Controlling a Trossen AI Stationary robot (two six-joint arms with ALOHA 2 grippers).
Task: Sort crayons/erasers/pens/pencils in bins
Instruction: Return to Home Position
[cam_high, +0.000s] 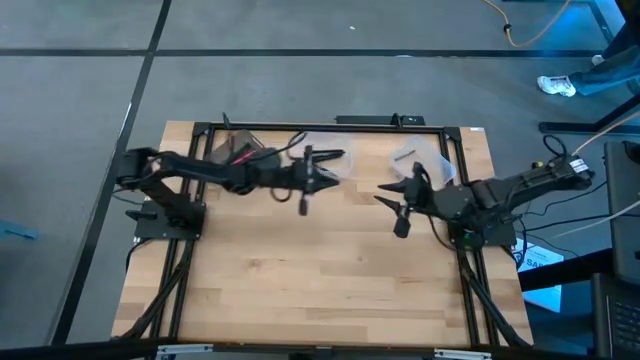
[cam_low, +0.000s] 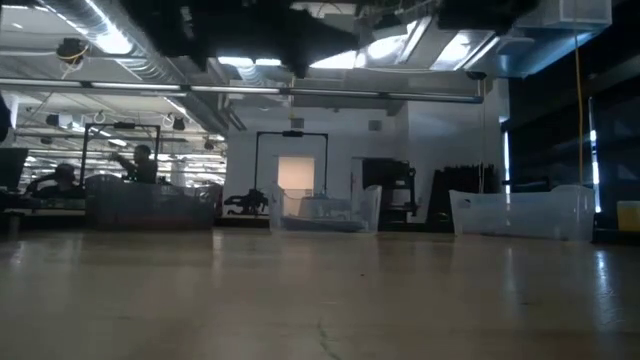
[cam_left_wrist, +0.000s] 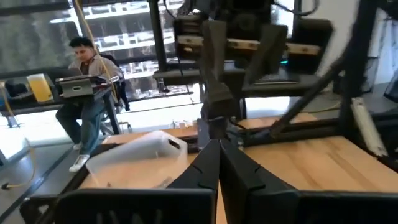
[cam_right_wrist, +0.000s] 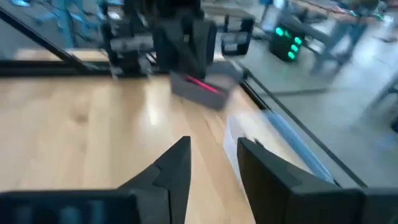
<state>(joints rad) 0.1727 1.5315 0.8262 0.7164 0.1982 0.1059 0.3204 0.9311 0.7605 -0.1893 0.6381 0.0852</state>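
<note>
Left gripper (cam_high: 325, 172) is hanging above the table's far half, just in front of the clear squarish tub (cam_high: 322, 148). Its fingers (cam_left_wrist: 205, 171) are pressing together, gripping nothing. Right gripper (cam_high: 392, 192) is hovering across from it, near the clear rounded tub (cam_high: 420, 160), fingers (cam_right_wrist: 177, 165) standing apart with only air between them. The two grippers are pointing toward each other, well apart. The three bins are sitting in a row along the far edge of the table (cam_high: 320, 280), the grey box (cam_high: 235, 150) on the left arm's side. A red stick (cam_right_wrist: 202, 84) is lying in the grey box. Contents of the clear tubs: something thin and dark in the rounded one, cannot tell for the squarish one. A person (cam_left_wrist: 87, 68) is sitting at a desk beyond the table.
</note>
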